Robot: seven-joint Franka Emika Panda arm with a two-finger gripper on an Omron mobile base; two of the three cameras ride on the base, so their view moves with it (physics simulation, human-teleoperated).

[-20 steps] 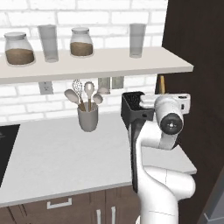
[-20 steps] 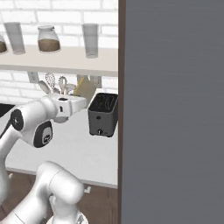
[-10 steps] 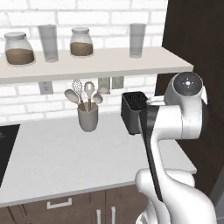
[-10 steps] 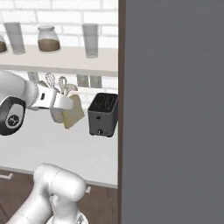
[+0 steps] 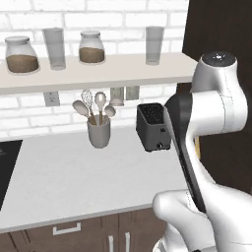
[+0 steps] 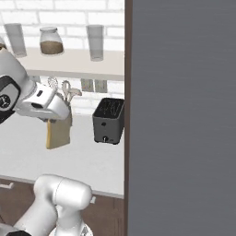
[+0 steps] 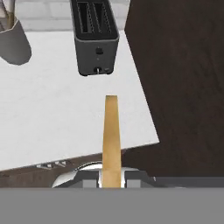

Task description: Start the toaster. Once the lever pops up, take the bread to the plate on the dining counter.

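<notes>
My gripper (image 6: 57,120) is shut on the bread (image 6: 58,134), a pale tan slice that hangs below the fingers above the white worktop. Along the hand the bread (image 7: 111,139) shows edge-on, rising from between the fingertips of the gripper (image 7: 111,178). The dark boxy toaster (image 6: 109,120) stands apart to the right of the slice, both of its top slots empty. It is the same toaster (image 7: 94,37) that sits ahead of the bread in the hand view, and the toaster (image 5: 153,127) stands by the dark wall panel. The plate and the dining counter are out of view.
A grey crock of utensils (image 5: 99,133) stands left of the toaster on the white worktop (image 5: 74,182). A shelf (image 5: 98,74) with jars and glasses runs above. A tall dark panel (image 6: 184,115) bounds the worktop on the right. A black cooktop (image 5: 7,167) lies at far left.
The arm has swung back from above the toaster, carrying the bread away from it and lower over the worktop. The toaster has not moved.
</notes>
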